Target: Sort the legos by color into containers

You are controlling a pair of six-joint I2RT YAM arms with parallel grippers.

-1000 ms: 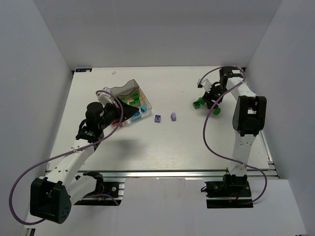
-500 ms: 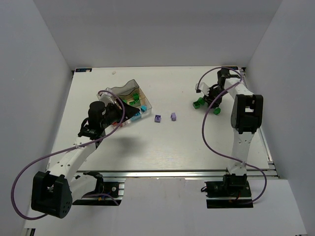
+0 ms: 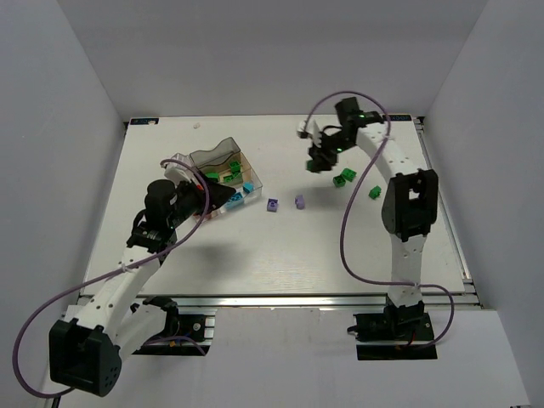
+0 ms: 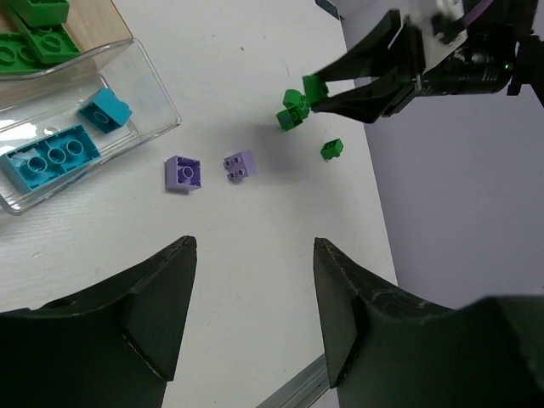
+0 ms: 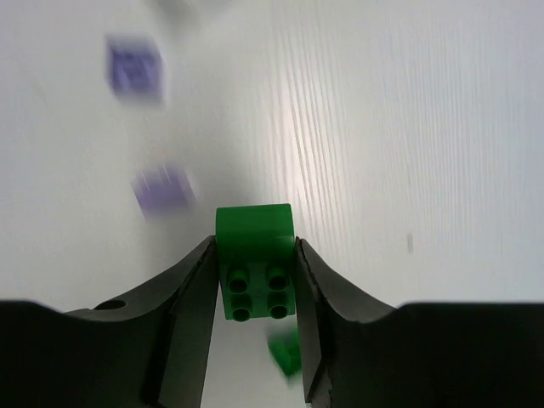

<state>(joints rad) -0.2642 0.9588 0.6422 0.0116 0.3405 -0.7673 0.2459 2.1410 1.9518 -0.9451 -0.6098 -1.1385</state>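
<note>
Right wrist view: green brick (image 5: 253, 255) pinched, studs toward the camera, in the half-closed right gripper (image 5: 255, 263) above the table (image 3: 280, 246), clear box (image 4: 144, 85) well apart to its left, nearer the left gripper (image 4: 253, 246), partly open and empty.

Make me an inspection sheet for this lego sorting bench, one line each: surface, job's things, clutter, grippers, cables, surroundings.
Surface: white table, no spills seen.
Job's things: clear plastic divided box holds green bricks and cyan bricks; two pale purple bricks and loose green bricks lie on the table.
Clutter: tiny pale speck at the far edge, too small to identify.
Grippers: left gripper open, empty, beside the box; right gripper shut on a small green studded brick.
Cables: purple cables loop off both arms, apart from the bricks.
Surroundings: plain white walls; metal rail at the near edge.
</note>
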